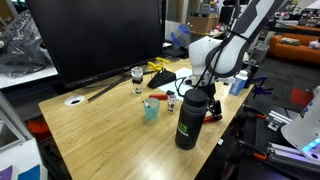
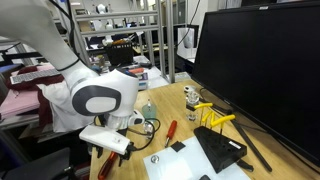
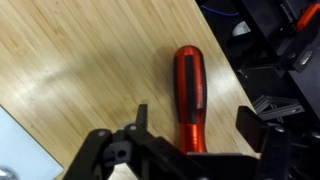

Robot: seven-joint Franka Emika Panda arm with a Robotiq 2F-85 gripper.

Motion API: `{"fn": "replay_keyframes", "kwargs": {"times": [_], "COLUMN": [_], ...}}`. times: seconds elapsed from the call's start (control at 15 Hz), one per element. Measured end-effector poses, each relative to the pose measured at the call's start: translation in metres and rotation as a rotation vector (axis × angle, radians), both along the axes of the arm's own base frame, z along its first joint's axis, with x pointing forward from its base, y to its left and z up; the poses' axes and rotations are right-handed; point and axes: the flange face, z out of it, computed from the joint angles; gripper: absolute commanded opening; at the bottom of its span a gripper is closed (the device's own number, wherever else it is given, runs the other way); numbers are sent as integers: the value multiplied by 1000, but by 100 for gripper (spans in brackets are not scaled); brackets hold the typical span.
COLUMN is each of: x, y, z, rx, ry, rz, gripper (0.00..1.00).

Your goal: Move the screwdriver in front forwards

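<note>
In the wrist view the screwdriver lay flat on the wooden table, its red handle running between the fingers of the gripper. The jaws stood spread, one on each side of the handle and apart from it (no contact showed), so nothing was held. By my reading the approach was done, with the grasp, the forward move and the release all left to do. In an exterior view the arm reached down just behind the black bottle.

Light wooden table (cluttered shelving behind)
</note>
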Motion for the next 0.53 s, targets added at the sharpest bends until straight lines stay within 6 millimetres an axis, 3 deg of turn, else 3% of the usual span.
{"fn": "replay_keyframes", "kwargs": {"times": [0.27, 0.53], "x": [4, 7], "y": [-6, -8], "z": [7, 29], "rx": [5, 25], "ry": [-15, -61], "rz": [-27, -61], "gripper": [100, 100]}}
